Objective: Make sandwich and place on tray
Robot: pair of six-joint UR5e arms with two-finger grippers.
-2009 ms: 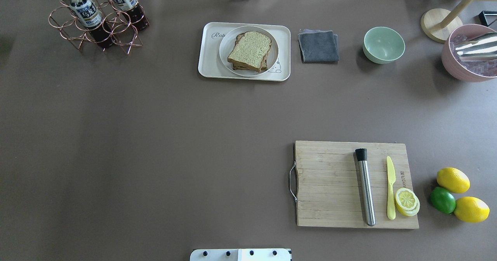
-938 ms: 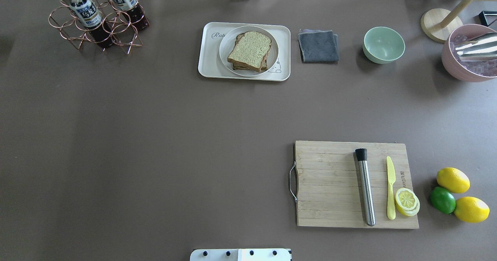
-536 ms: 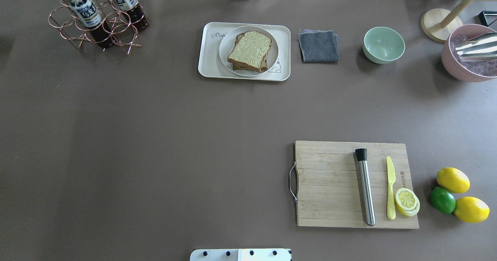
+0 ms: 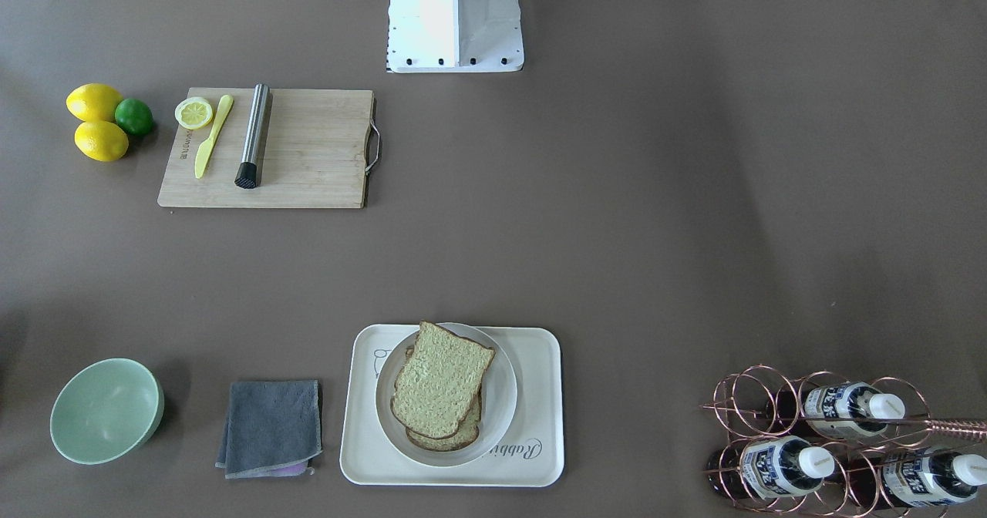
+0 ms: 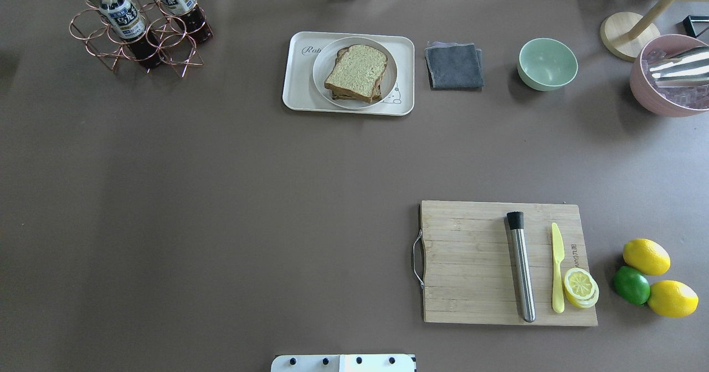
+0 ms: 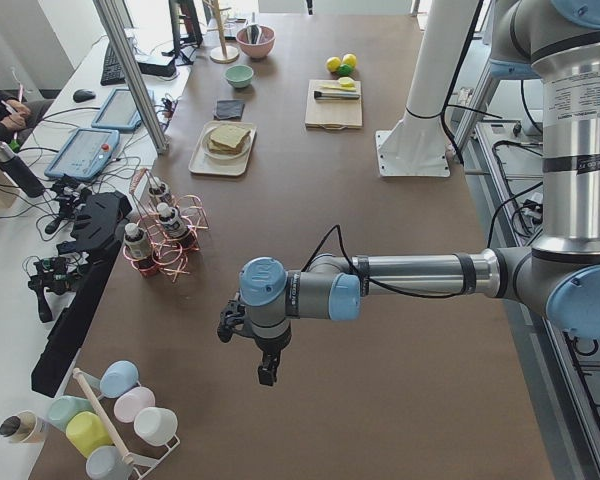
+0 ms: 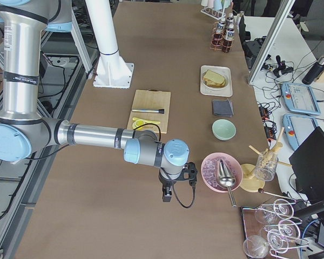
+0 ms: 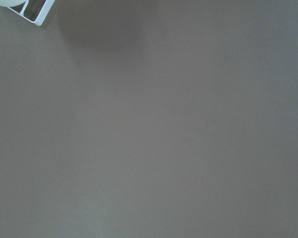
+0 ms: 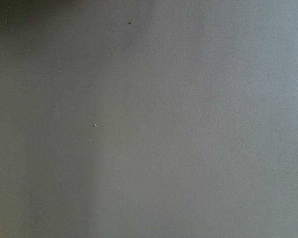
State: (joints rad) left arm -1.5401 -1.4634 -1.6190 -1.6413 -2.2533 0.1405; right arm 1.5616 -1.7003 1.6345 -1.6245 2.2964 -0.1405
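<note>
The sandwich (image 5: 356,72), two stacked brown bread slices, lies on a round white plate (image 5: 323,77) that sits on the cream tray (image 5: 298,87) at the far middle of the table. It also shows in the front view (image 4: 441,387) on the tray (image 4: 362,433). The egg is hidden. My left gripper (image 6: 266,374) hangs over bare table at the left end, seen only in the left side view. My right gripper (image 7: 166,195) hangs over bare table at the right end, seen only in the right side view. I cannot tell whether either is open or shut.
A wooden cutting board (image 5: 471,261) holds a steel muddler (image 5: 521,267), a yellow knife (image 5: 557,267) and lemon slices (image 5: 580,287). Lemons and a lime (image 5: 631,284) lie beside it. A grey cloth (image 5: 454,65), green bowl (image 5: 547,63), pink bowl (image 5: 664,78) and bottle rack (image 5: 135,26) stand along the far edge.
</note>
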